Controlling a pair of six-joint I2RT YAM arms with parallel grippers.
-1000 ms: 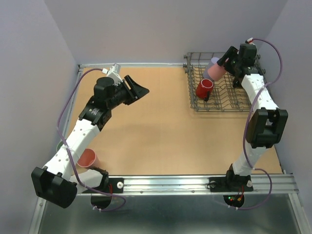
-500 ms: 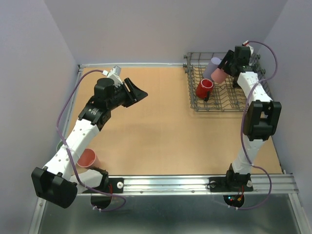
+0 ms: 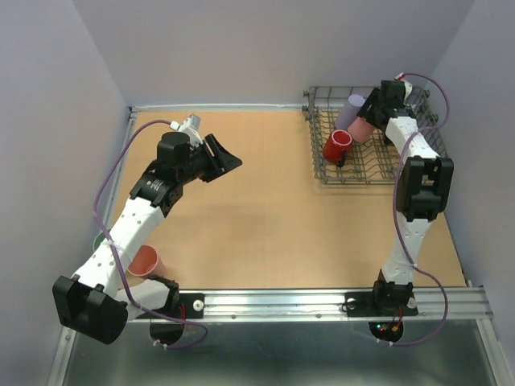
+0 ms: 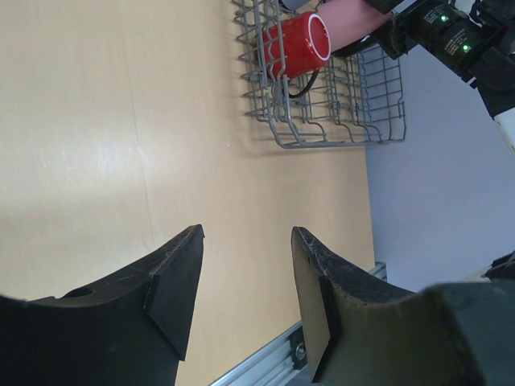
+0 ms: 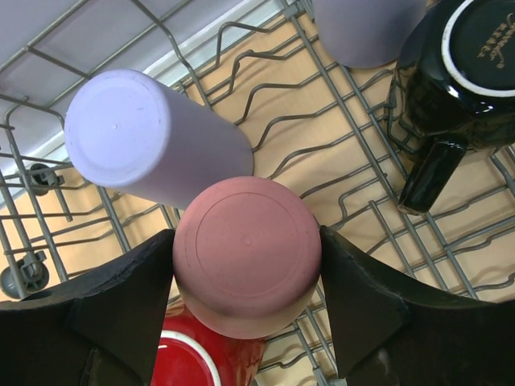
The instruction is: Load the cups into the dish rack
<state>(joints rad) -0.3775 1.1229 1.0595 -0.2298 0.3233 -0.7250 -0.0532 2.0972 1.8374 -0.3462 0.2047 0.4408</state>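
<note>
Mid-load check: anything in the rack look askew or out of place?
The red cup leans tilted near the rack's left side, mouth showing, not upended on tines. Nothing looks spilled or broken.

A tan tabletop (image 3: 265, 217) between pale grey walls (image 3: 241, 48).

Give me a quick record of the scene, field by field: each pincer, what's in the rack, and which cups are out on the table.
left pincer: open, empty, over bare table
right pincer: shut on pink cup, inside dish rack
in rack: red cup, lavender cup, second lavender cup, black cup
on table: second pink cup at near-left corner; green cup mostly hidden by left arm
</note>
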